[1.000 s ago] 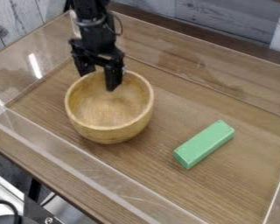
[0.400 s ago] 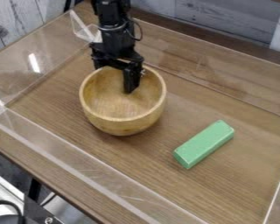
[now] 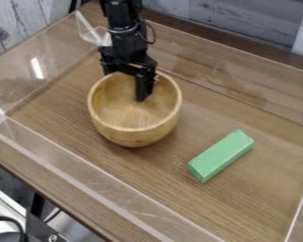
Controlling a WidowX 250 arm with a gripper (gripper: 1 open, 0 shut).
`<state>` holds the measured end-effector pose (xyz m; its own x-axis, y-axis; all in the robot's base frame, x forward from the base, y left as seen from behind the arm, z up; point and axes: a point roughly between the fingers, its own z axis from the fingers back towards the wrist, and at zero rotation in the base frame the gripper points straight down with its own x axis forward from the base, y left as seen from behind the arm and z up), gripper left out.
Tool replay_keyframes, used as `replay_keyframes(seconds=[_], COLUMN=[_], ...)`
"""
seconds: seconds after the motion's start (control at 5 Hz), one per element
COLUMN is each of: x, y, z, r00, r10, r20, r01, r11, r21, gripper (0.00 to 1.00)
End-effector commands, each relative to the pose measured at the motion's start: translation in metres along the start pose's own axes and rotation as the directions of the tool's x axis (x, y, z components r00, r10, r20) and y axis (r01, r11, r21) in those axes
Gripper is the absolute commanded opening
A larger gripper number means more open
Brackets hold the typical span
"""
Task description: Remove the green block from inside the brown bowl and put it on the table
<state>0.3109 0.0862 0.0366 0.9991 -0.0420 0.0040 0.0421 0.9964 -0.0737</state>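
The green block [image 3: 222,156] lies flat on the table [image 3: 261,104], to the right of and nearer than the brown bowl [image 3: 133,121]; it is apart from the bowl. The bowl's inside shows only bare wood. My black gripper [image 3: 126,82] points down over the bowl's far rim and is open. One finger [image 3: 144,88] reaches inside the bowl, while the other stands at the rim's far left side. Nothing is held between the fingers.
Low clear acrylic walls [image 3: 65,156] run along the table's edges, at the front left and at the far right. Grey planks lie beyond the back wall.
The gripper has moved to the right, and the brown bowl has shifted right with it. The green block has stayed where it was.
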Motion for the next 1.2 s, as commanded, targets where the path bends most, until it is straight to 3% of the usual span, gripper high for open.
replay_keyframes(seconds=[0.0, 0.4, 1.0], x=[0.011, 0.015, 0.005], y=[-0.009, -0.022, -0.004], z=[0.016, 0.017, 0.015], r00=[0.999, 0.997, 0.998], r10=[-0.018, -0.049, -0.032], r20=[0.052, 0.055, 0.048], r01=[0.018, 0.049, 0.032], r11=[1.0, 0.999, 0.999], r21=[0.007, -0.006, 0.004], gripper=[1.0, 1.0, 1.0])
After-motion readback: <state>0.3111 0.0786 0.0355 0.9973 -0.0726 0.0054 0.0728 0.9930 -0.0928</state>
